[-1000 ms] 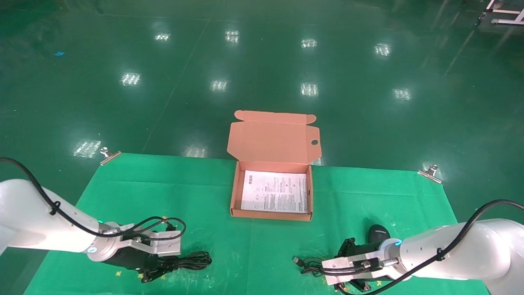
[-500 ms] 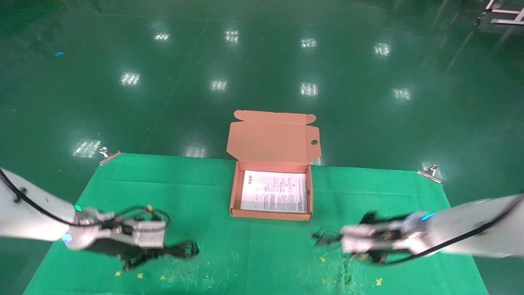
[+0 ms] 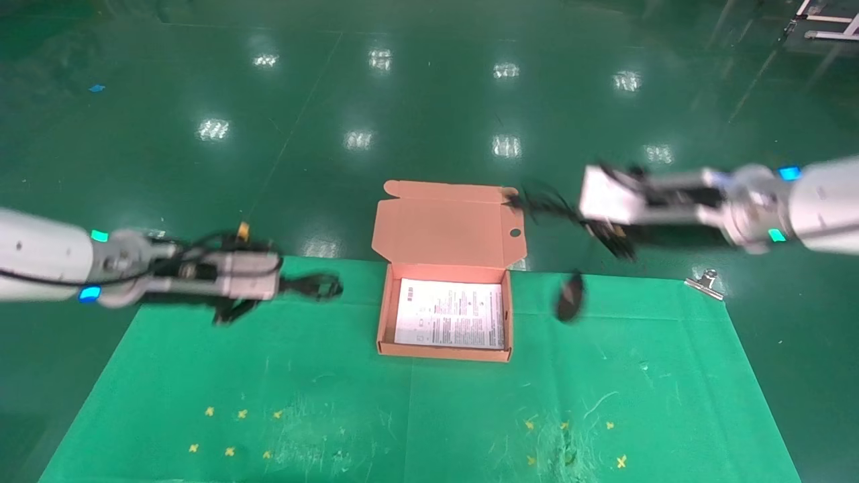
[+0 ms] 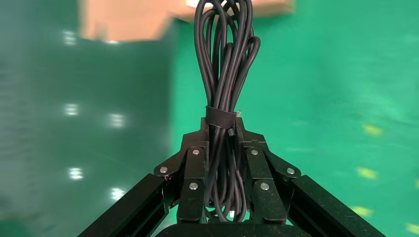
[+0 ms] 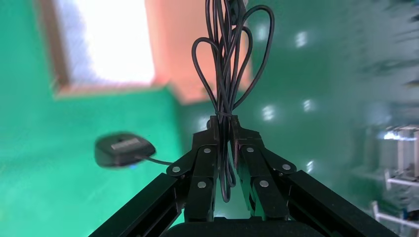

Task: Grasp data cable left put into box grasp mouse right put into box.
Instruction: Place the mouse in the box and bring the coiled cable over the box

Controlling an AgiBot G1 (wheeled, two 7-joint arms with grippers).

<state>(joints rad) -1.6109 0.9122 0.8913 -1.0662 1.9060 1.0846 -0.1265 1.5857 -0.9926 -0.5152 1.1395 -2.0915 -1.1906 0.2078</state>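
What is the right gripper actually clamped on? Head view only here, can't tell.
Observer: The right wrist view shows the right gripper shut on the bundled mouse cord, not on the mouse body.
Operator: Where's the mouse then?
Observer: The mouse is outside the gripper, joined to it only by a thin strand of cord, with a blue light on its near edge.
Operator: Left side?
Observer: The left wrist view shows the left gripper shut on the data cable right at its black tie band, with the loops sticking out past the fingertips.
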